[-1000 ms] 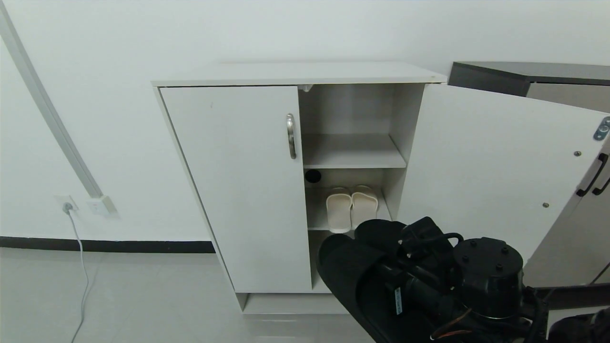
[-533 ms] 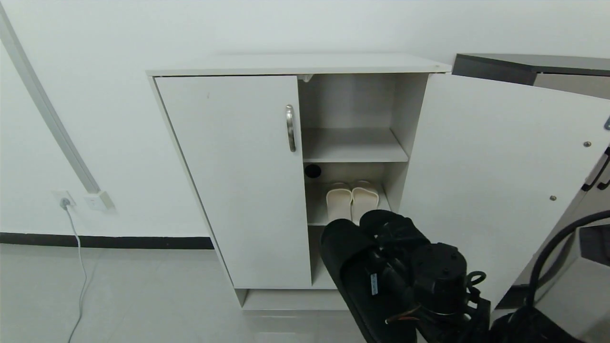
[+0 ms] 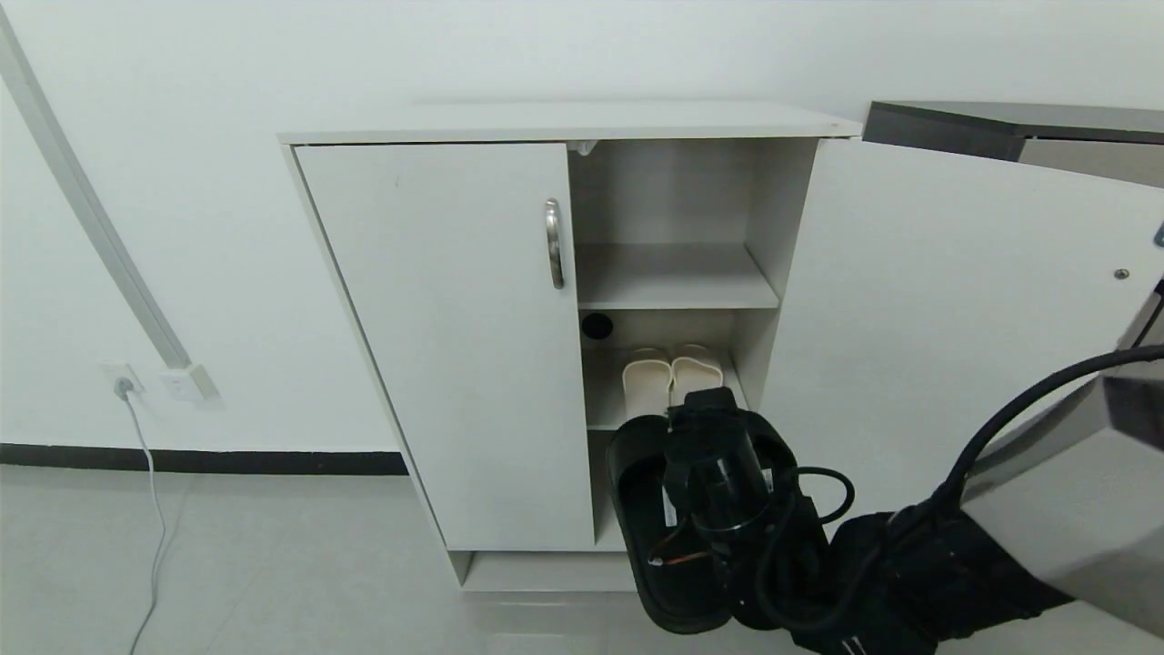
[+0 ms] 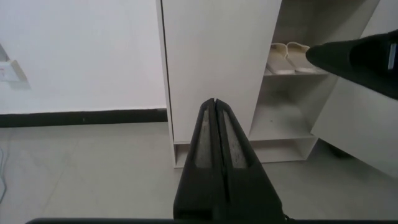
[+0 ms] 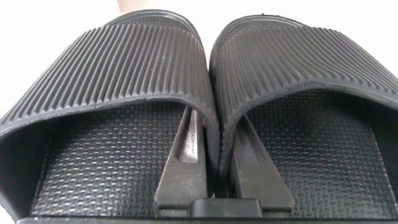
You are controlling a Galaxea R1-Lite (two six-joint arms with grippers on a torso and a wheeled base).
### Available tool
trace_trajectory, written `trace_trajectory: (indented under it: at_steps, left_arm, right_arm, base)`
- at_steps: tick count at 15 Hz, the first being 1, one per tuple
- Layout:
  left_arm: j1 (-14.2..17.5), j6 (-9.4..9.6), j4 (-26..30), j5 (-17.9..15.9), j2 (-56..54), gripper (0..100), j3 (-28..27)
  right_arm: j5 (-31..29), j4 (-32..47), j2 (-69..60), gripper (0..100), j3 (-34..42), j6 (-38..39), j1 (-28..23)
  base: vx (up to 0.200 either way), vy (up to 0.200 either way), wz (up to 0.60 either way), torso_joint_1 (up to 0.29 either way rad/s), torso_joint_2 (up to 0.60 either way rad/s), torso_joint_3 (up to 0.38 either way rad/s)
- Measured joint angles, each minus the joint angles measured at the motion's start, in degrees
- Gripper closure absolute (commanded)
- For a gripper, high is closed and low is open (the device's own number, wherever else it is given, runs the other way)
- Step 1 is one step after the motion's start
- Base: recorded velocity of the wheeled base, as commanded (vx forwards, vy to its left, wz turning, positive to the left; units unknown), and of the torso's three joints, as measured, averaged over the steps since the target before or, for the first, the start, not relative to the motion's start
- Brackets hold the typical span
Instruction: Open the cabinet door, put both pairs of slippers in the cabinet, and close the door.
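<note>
Right claw is nearly shut, clamping 1 pair of black slippers by their two inner side walls, pressed together between the fingers. In the head view the right claw sits on top of the black slippers, just in front of the cabinet's open right half, low down. Left claw is fully shut, holding nothing, above the floor.

Count: 2 pairs of slippers. The white slippers are on the middle shelf. 2 doors: left door shut, right door wide open.

Versus 0.5 s ago: the right arm has swung in from the right and the claw has carried the black pair along, still clamped. White pair and doors unchanged.
</note>
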Motion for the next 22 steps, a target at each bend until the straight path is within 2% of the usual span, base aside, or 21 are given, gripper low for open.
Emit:
trace_trajectory:
  at_steps: [2, 7, 10, 16, 22]
  left_arm:
    - [0.00, 0.00, 0.00, 0.02, 0.00, 100, 0.00]
    - [0.00, 0.11, 0.00, 0.02, 0.00, 100, 0.00]
    - [0.00, 0.44, 0.00, 0.11, 0.00, 100, 0.00]
    - [0.00, 0.35, 0.02, 0.06, 0.00, 100, 0.00]
    - [-0.01, 0.27, 0.07, 0.02, 0.00, 100, 0.02]
  right_arm:
    - [-2.51, 7.44, -2.65, 100, -5.89, 0.88, 0.33]
    - [-3.01, 17.81, -6.34, 100, -17.29, 0.90, 0.02]
    - [-3.01, 19.14, -6.17, 100, -20.46, 0.63, -0.24]
    - [-3.15, 19.14, -5.57, 100, -21.36, 0.60, -0.30]
    - [-3.15, 19.05, -5.79, 100, -21.14, 0.63, -0.55]
  base:
    - [0.000, 0.000, 0.00, 0.000, 0.00, 0.000]
    - [0.000, 0.000, 0.00, 0.000, 0.00, 0.000]
    - [0.000, 0.000, 0.00, 0.000, 0.00, 0.000]
    - [0.000, 0.000, 0.00, 0.000, 0.00, 0.000]
    - [0.200, 0.000, 0.00, -0.002, 0.00, 0.005]
